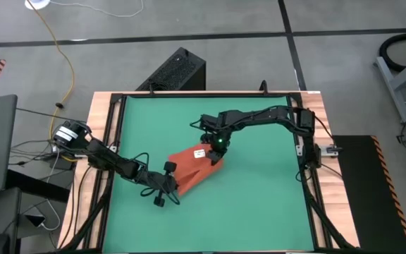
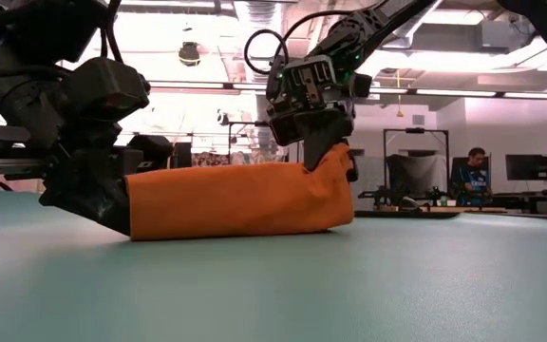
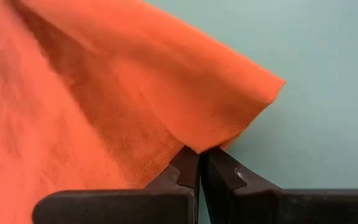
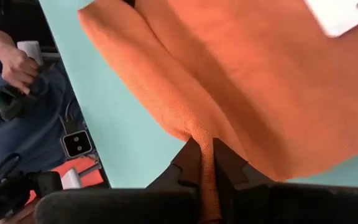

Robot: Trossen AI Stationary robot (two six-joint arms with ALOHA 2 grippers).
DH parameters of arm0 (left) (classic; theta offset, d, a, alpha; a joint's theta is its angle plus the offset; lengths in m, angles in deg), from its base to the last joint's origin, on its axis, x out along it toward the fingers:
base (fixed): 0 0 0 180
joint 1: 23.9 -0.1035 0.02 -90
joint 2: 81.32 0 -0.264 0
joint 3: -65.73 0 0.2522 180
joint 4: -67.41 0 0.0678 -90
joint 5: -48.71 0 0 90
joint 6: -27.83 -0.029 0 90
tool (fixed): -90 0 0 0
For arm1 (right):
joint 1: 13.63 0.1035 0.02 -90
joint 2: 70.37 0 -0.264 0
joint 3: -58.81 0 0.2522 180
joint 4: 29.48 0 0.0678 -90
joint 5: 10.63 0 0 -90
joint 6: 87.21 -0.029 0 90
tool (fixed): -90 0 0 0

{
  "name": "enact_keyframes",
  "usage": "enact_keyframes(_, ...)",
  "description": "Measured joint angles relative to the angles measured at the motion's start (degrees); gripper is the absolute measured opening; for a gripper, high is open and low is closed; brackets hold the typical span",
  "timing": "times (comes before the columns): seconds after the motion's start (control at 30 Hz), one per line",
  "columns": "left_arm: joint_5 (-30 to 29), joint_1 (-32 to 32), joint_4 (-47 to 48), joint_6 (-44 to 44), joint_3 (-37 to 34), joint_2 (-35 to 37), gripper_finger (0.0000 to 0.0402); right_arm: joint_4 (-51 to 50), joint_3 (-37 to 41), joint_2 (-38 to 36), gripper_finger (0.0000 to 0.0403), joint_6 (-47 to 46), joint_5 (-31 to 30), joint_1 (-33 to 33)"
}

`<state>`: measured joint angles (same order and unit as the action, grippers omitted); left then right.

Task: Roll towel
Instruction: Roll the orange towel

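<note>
Towel (image 1: 191,167): orange-red, folded over on itself, lying near the middle of the green mat (image 1: 259,204), slightly toward the left arm's side. White tag (image 1: 199,154) faces up on the top layer, close to the right gripper.

Left gripper (image 1: 169,182): at the towel's lower-left end in the high view, low over the mat. In its wrist view both fingers (image 3: 188,171) are closed tight together with a thin fold of towel edge (image 3: 197,127) pinched at the tips; the cloth rises away from the tips in a raised flap.

Right gripper (image 1: 217,152): at the opposite, upper-right end of the towel. Wrist view shows its fingers (image 4: 188,165) pressed shut with a ridge of cloth (image 4: 202,143) caught between them.

Low view: towel (image 2: 240,199) spans between the two grippers as a long hump, bottom edge on the mat, right-gripper end (image 2: 330,166) lifted a little higher.

A person's hand (image 4: 17,62) shows beyond the mat edge in the right wrist view.
</note>
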<state>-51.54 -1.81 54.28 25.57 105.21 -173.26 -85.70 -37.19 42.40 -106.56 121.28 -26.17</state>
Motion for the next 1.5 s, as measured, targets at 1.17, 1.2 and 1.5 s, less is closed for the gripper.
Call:
enact_keyframes(1.17,-9.9,6.1,22.0,4.7,0.0,21.3,0.0000,5.9,0.0,6.5,0.0029,2.9,-6.0,1.5)
enact_keyframes(1.2,-11.2,6.7,22.2,5.0,0.0,23.2,0.0000,6.2,0.0,6.5,0.0029,2.9,-6.0,1.6)
enact_keyframes(1.5,-11.0,8.1,8.1,-4.6,0.3,21.5,0.0000,6.6,0.0,6.6,0.0029,2.7,-7.4,2.2)
